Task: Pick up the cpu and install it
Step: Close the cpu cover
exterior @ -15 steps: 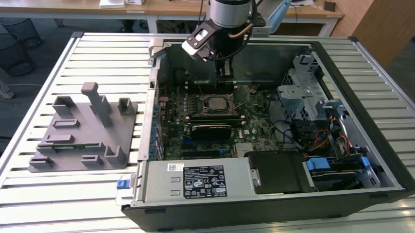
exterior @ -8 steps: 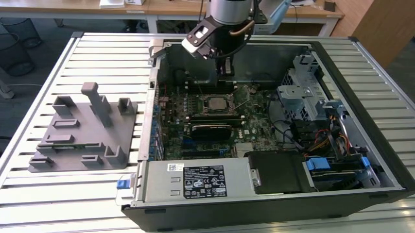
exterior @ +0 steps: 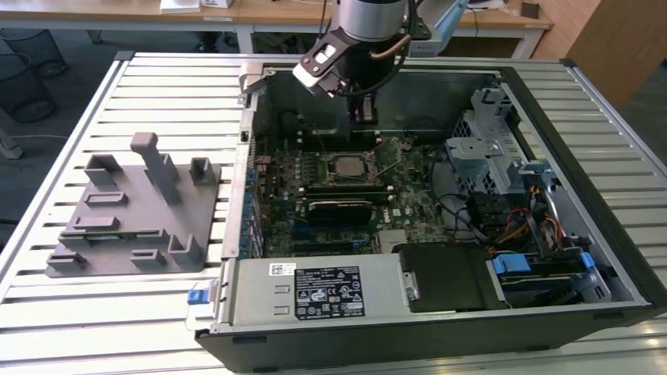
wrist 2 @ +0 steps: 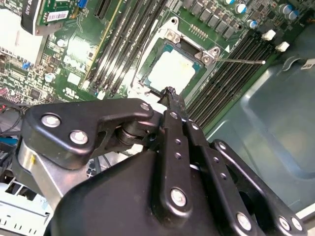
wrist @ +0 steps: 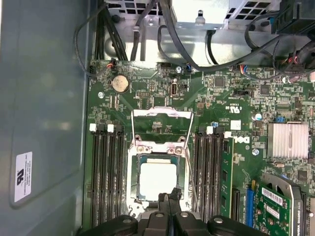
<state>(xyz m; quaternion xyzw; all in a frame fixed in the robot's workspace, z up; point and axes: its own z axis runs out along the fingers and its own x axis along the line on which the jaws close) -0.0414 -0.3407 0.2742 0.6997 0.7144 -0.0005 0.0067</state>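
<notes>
In the exterior view, an open computer case (exterior: 417, 344) lies on a slatted metal table (exterior: 156, 86). A grey plastic fixture (exterior: 136, 211) stands just outside the case wall on the exterior view's left. A black-and-white printed label (exterior: 328, 291) sits on the metal cover at the near edge, with 1 small white sticker (exterior: 281, 269) beside it. The gripper (exterior: 362, 119) hangs inside the far half of the case, above the socket (exterior: 349, 166). The far wall is close behind it, and there is open board on the near side.

In the second wrist view, the gripper's (wrist 2: 168, 92) jaws are pressed together and empty, with the tips over one edge of the socket. The cpu (wrist 2: 170, 73) lies flat in the socket, silvery top up. Whether the tips touch it cannot be told. Memory slots (wrist 2: 123, 44) flank the socket closely on 2 sides. A white printed label (wrist 2: 59, 14) is on an expansion card.

In the first wrist view, the cpu (wrist: 157, 178) fills the socket recess. The load frame (wrist: 162, 123) is swung open beyond it, and a thin lever rod (wrist: 189, 172) runs along one side. The closed tips (wrist: 170, 197) overlap the socket's edge. A white label (wrist: 23, 176) is stuck on the case wall, 1 white sticker (wrist: 235, 125) is on the board, and a coin battery (wrist: 119, 82) sits near the cables.
</notes>
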